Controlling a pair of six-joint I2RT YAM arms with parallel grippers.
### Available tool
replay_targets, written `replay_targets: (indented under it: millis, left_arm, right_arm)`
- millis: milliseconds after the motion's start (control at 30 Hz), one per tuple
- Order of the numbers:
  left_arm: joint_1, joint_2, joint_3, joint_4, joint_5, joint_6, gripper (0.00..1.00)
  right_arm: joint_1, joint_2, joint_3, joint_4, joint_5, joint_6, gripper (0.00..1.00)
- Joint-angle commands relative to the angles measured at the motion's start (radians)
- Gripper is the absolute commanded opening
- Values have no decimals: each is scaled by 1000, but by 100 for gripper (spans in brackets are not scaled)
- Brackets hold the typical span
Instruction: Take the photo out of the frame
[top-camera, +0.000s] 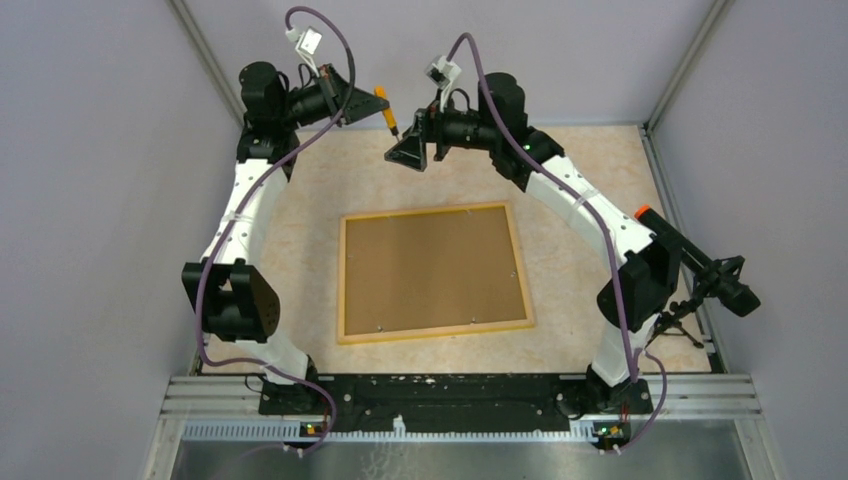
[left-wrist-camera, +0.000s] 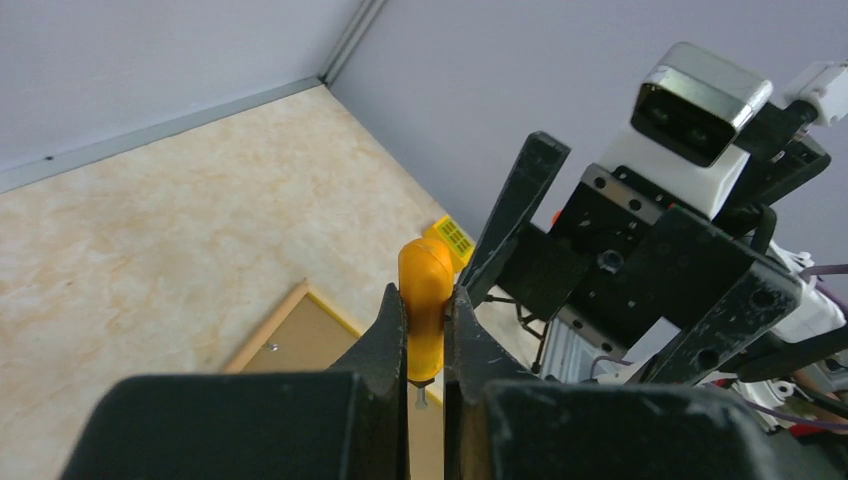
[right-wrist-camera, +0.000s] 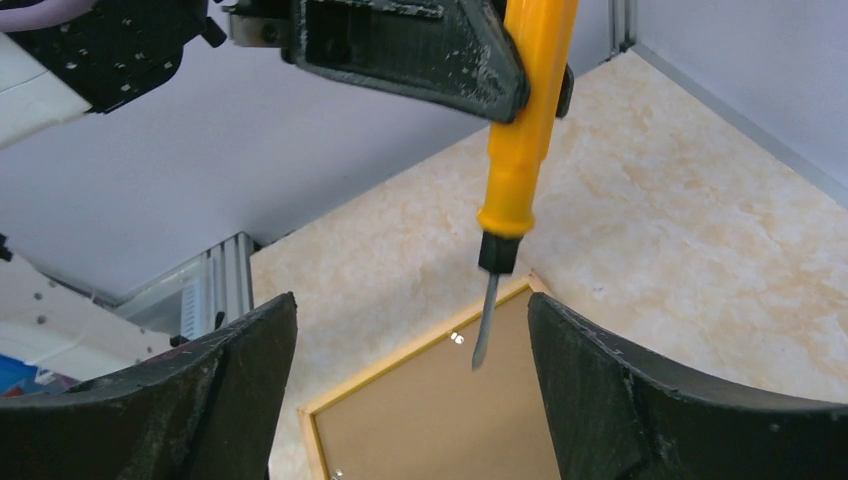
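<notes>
overhead: the frame (top-camera: 435, 270) lies back-up at the centre of the desk (top-camera: 310, 210), brown panel in place, photo hidden. at 12 o'clock the left tool (top-camera: 370, 100) holds a yellow-handled screwdriver (top-camera: 386, 110).

left wrist: its jaws pinch the handle.

right wrist: the right tool (right-wrist-camera: 410, 340) gapes wide and empty.

probably just beginning: opening the back and lifting the photo out remain.

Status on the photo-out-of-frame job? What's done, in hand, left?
Done: the frame lies face-down on the table, and the left tool is shut on a yellow-handled screwdriver, held up in the air.
In hand: the right tool is open beside the screwdriver's blade, not touching it.
Left: all the frame work. The back panel is in place and no photo is visible.
</notes>
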Motion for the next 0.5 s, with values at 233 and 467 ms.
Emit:
replay_targets:
  millis: [233,467]
  left_arm:
    - [8,-85,-141,270,57,-171,0]
    - [41,-104,-158,207,87,-73,3]
  right_arm:
    - [13,21,19,-74,73,-117,19]
    - [14,-16,-31,-182,71,-279,0]
